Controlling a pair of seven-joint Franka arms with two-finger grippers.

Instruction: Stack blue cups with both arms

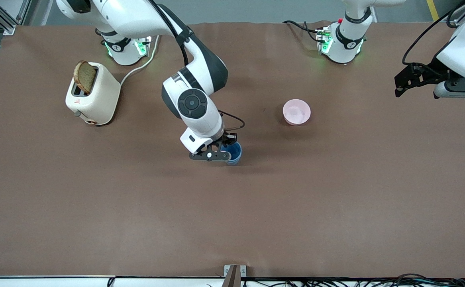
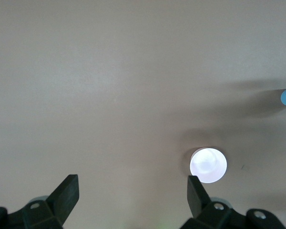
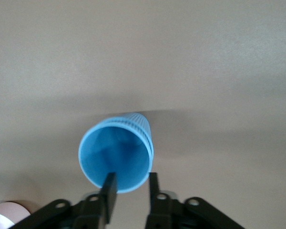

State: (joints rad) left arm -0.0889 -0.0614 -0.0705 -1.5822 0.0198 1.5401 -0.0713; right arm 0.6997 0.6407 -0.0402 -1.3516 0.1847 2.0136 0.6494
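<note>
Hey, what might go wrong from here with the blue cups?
The right claw is opening at the blue cup's rim, one finger inside and one outside; the opening claw may let it tilt or slip. Only one rim shows, so a second cup cannot be confirmed. The left claw waits open above the table near the pink bowl.

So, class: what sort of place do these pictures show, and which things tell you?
Most likely a robotics lab set up with kitchen props: two fixed arms on a brown-covered table, cables along its edge, and a toaster, pink bowl and blue cup.
</note>
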